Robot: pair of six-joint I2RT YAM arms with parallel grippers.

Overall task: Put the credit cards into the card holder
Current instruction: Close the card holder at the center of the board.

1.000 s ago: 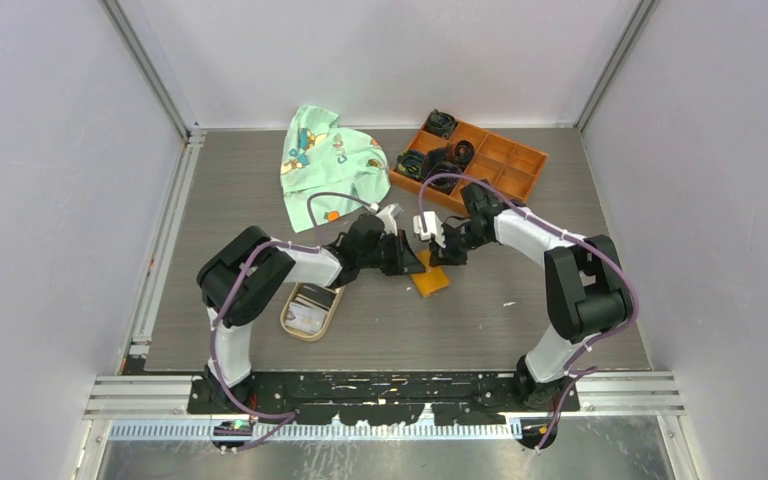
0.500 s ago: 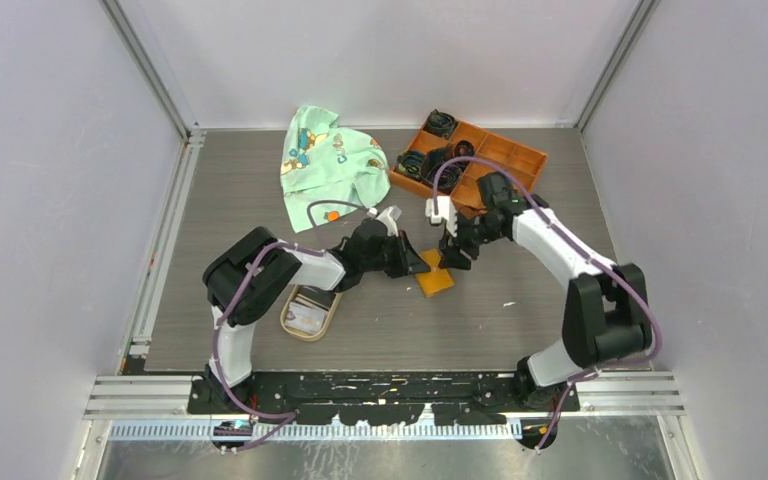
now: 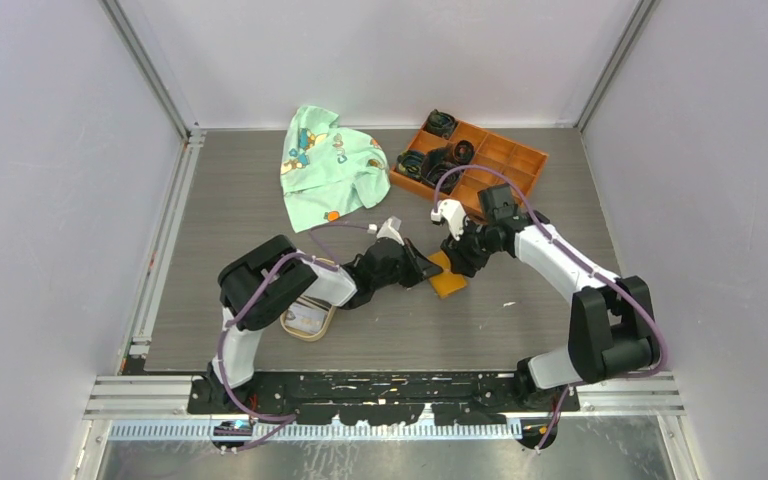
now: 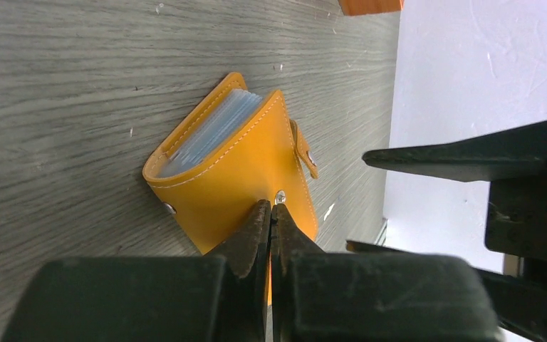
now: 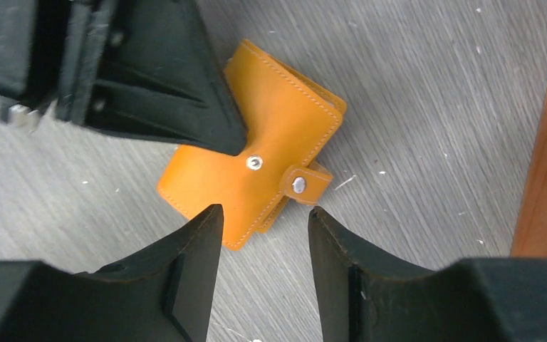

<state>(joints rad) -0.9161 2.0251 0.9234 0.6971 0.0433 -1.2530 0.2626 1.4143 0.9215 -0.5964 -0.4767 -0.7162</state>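
The orange card holder (image 3: 448, 283) lies folded on the table, its snap strap (image 5: 302, 184) undone. Pale grey-blue slots (image 4: 214, 132) show at its open edge. My left gripper (image 3: 424, 268) is shut, and its tips (image 4: 271, 211) rest on the holder's cover (image 4: 235, 178) beside the snap stud. My right gripper (image 5: 265, 211) is open and empty, just above the holder's (image 5: 278, 121) strap edge; in the top view it (image 3: 458, 256) sits at the holder's far side. The credit cards (image 3: 307, 314) lie in a tan oval dish (image 3: 298, 331), partly hidden by my left arm.
A green printed cloth (image 3: 325, 165) lies at the back. A larger orange compartmented tray (image 3: 520, 160) with dark items stands at the back right; its edge shows in the right wrist view (image 5: 545, 142).
My left gripper has pushed slightly right, and the card holder has slid a little to the right with it. My right gripper has shifted right along with it, staying over the holder.
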